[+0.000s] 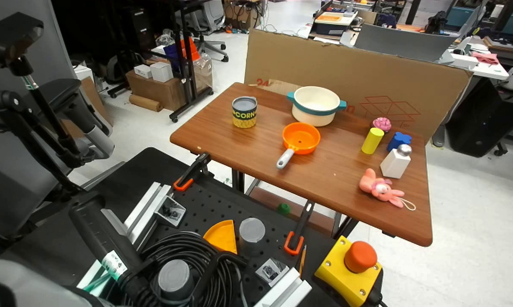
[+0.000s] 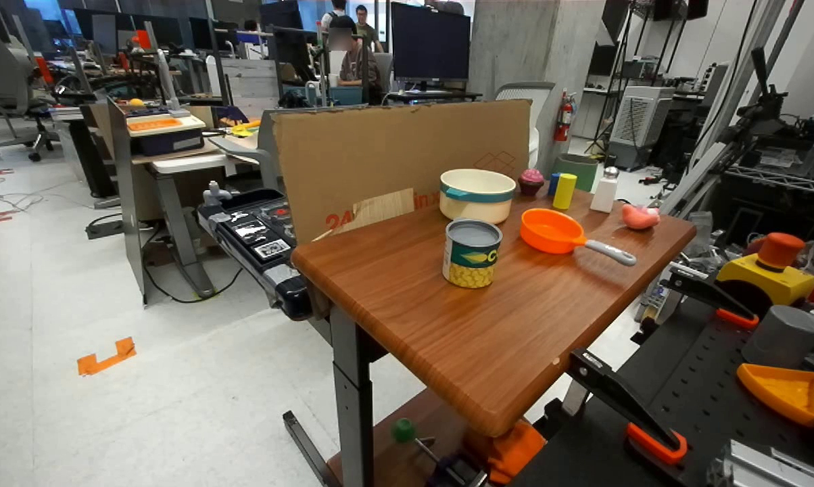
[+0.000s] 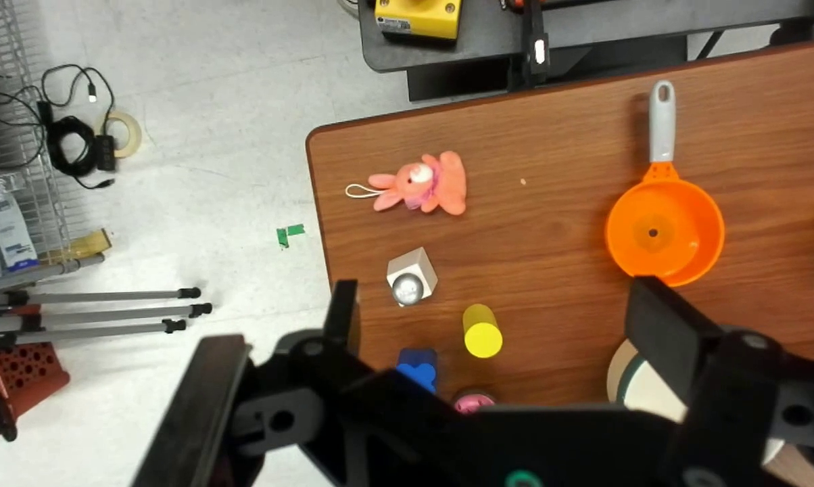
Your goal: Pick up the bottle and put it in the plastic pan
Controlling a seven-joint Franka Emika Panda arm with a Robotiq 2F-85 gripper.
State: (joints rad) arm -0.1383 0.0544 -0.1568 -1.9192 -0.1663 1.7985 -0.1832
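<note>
Fingers (image 3: 671, 335) spread wide; white shaker bottle (image 1: 395, 163) stands upright on the desk (image 1: 337, 164), well apart from the orange plastic pan (image 3: 677, 237).

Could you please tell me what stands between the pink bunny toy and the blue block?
The white bottle stands between them, as the wrist view shows.

In the wrist view, the gripper (image 3: 493, 297) fills the six o'clock edge, jaws wide apart. From the white bottle (image 3: 414, 272), the pink bunny (image 3: 428, 186) lies toward twelve, the orange pan (image 3: 671, 243) near three, the yellow cylinder (image 3: 482, 331) near four, the blue block (image 3: 417, 369) at six.
</note>
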